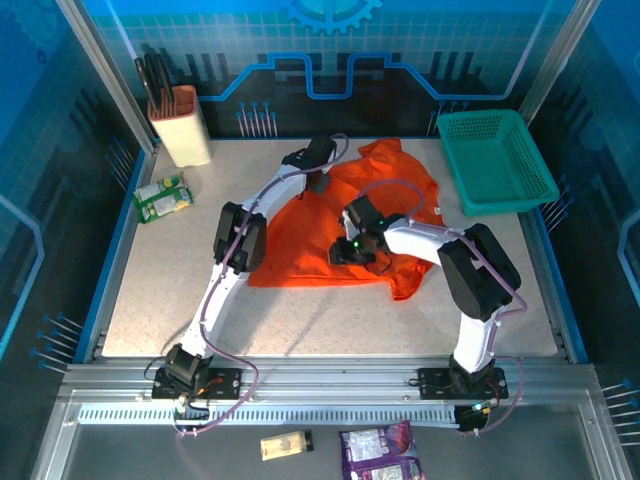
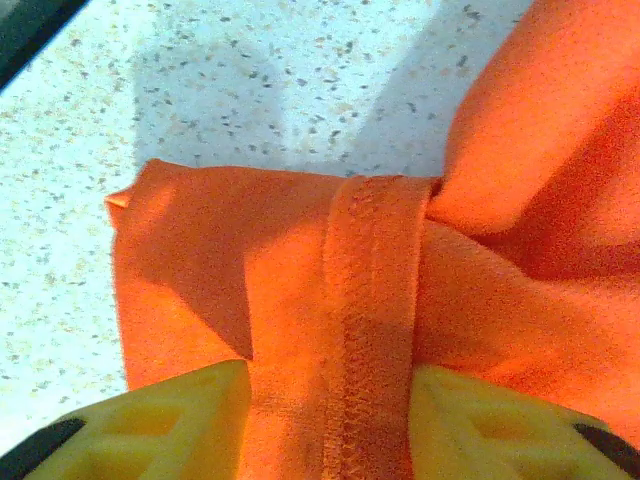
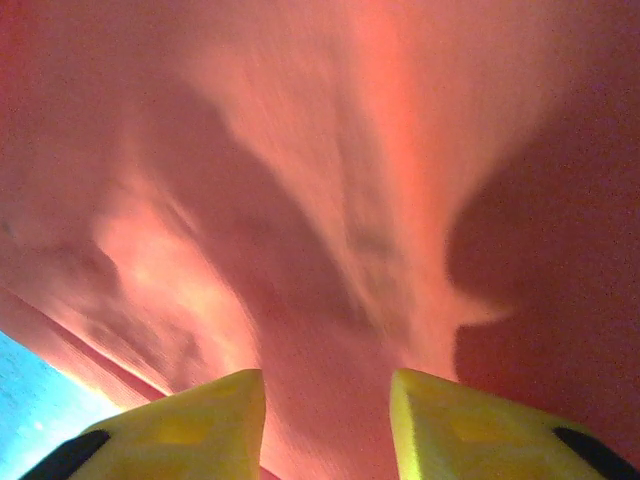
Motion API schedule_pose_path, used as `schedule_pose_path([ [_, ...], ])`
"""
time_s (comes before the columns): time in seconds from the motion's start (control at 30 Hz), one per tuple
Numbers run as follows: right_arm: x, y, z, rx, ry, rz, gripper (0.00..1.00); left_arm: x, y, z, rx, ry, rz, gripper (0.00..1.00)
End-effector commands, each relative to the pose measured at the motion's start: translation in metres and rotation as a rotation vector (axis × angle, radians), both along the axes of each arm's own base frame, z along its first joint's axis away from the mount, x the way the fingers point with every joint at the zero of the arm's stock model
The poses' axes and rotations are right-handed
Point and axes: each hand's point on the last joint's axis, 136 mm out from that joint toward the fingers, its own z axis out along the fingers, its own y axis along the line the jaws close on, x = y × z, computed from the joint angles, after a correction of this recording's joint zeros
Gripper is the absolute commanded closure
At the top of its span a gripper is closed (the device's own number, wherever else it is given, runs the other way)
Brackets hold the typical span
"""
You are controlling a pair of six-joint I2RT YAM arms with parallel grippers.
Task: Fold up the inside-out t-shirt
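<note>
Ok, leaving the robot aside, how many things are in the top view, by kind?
T-shirts: 1, the orange t-shirt
Baskets: 1, the teal basket
Holders: 1, the beige holder with dark utensils in it
Packets: 3, the green packet, beige packet, purple packet
Total: 6

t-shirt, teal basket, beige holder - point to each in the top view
t-shirt (image 1: pixel 305 252), top external view, lower left fabric
teal basket (image 1: pixel 495 160), top external view, mesh floor
beige holder (image 1: pixel 183 130), top external view, front wall
</note>
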Motion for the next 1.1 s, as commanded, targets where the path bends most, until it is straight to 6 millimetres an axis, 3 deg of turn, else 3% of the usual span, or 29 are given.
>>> schedule_pose_path([
  [0.0,-0.046,-0.007,-0.011,-0.013,0.098,0.019,0.66,0.009,0.016,0.017,0.033,-0.034,0.024,0.57],
  [0.13,-0.085,-0.011,-0.016,-0.034,0.148,0.063,0.68,0.009,0.020,0.022,0.037,-0.031,0.027,0.58],
  [0.23,-0.112,-0.016,-0.021,-0.055,0.183,0.087,0.69,0.005,0.020,0.021,0.033,-0.011,0.021,0.65],
  [0.47,-0.127,-0.021,-0.018,-0.065,0.193,0.099,0.71,-0.008,0.016,0.017,-0.006,0.039,0.012,0.78],
  [0.53,-0.124,-0.016,-0.009,-0.040,0.173,0.108,0.71,-0.015,0.010,0.020,-0.045,0.067,-0.009,0.94],
  [0.7,-0.092,-0.011,0.035,0.024,0.052,0.085,0.68,-0.040,-0.005,0.062,-0.193,0.081,-0.040,1.00],
  [0.77,-0.065,-0.013,0.064,0.058,-0.022,0.040,0.68,-0.055,-0.009,0.080,-0.258,0.078,-0.055,1.00],
  [0.87,-0.026,-0.034,0.091,0.082,-0.114,-0.045,0.64,-0.081,-0.012,0.100,-0.344,0.091,-0.071,1.00],
  [1.07,0.056,-0.097,0.119,0.012,-0.225,-0.184,0.59,-0.133,-0.017,0.110,-0.463,0.192,-0.091,1.00],
])
